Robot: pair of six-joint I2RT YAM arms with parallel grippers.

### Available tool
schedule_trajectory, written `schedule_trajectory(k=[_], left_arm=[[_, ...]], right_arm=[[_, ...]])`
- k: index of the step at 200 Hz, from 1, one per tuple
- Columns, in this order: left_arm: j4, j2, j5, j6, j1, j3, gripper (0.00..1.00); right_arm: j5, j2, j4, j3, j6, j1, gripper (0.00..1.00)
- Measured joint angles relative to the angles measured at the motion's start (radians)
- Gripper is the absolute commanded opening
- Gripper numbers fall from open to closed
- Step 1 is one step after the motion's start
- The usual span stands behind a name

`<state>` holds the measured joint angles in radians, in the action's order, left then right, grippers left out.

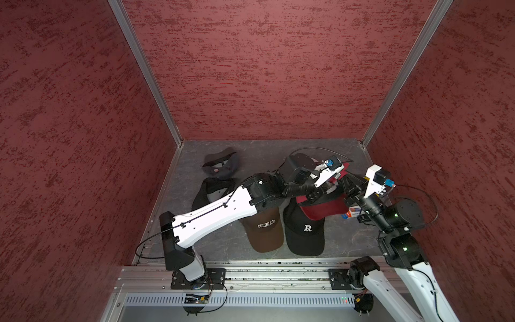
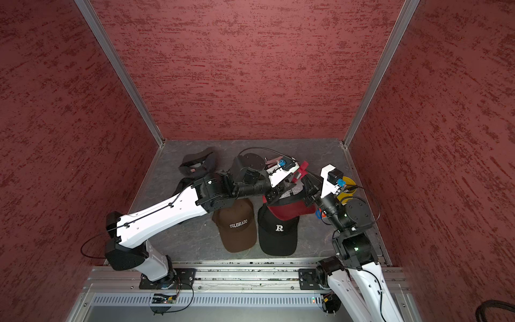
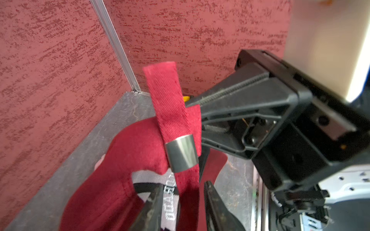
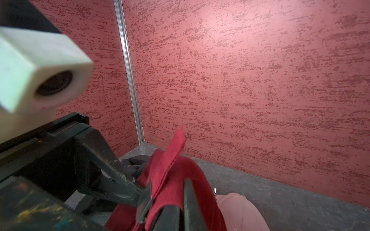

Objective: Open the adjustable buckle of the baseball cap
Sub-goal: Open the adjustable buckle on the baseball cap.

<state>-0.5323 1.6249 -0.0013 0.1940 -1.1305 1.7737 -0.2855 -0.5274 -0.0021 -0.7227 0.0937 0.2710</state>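
- Right of centre on the grey table (image 1: 223, 245), a red cap (image 1: 323, 209) has its rear held up between two robot grippers. Its brim lies over the far part of a black cap (image 1: 305, 231) marked "R".
- The right gripper (image 3: 192, 103) has its jaws pressed together on the red fabric at the cap's rear opening, just beside the strap (image 3: 166, 96).
- The strap stands nearly upright. Its free end rises past a silver metal buckle (image 3: 181, 153) wrapped around it.
- The left gripper (image 3: 184, 192) sits just below the buckle, jaws apart, with the strap running between them. In the right wrist view, one of its fingers (image 4: 120, 176) reaches the buckle's edge.
- A brown cap (image 1: 264, 228) lettered "COLORADO" lies just left of the black cap, both on the near half of the table.
- A dark cap (image 1: 221, 166) lies upturned toward the far left corner, well apart from the red cap.
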Motion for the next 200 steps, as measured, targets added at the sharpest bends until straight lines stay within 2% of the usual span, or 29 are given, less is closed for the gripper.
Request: schedule_trajectory(k=[51, 89, 159, 200], left_arm=[[0.009, -0.059, -0.027, 0.003, -0.046, -0.011, 0.41], [0.022, -0.053, -0.030, 0.005, -0.041, 0.051, 0.41], [0.017, 0.095, 0.027, -0.022, 0.027, 0.238, 0.43], [0.001, 0.155, 0.082, -0.061, 0.044, 0.271, 0.43]], right_arm=[[0.000, -0.014, -0.001, 0.000, 0.014, 0.000, 0.00], [0.000, -0.015, -0.003, 0.000, 0.015, 0.000, 0.00], [-0.004, -0.015, -0.005, 0.000, 0.027, 0.000, 0.00], [-0.009, -0.016, -0.012, 0.000, 0.030, 0.000, 0.00]])
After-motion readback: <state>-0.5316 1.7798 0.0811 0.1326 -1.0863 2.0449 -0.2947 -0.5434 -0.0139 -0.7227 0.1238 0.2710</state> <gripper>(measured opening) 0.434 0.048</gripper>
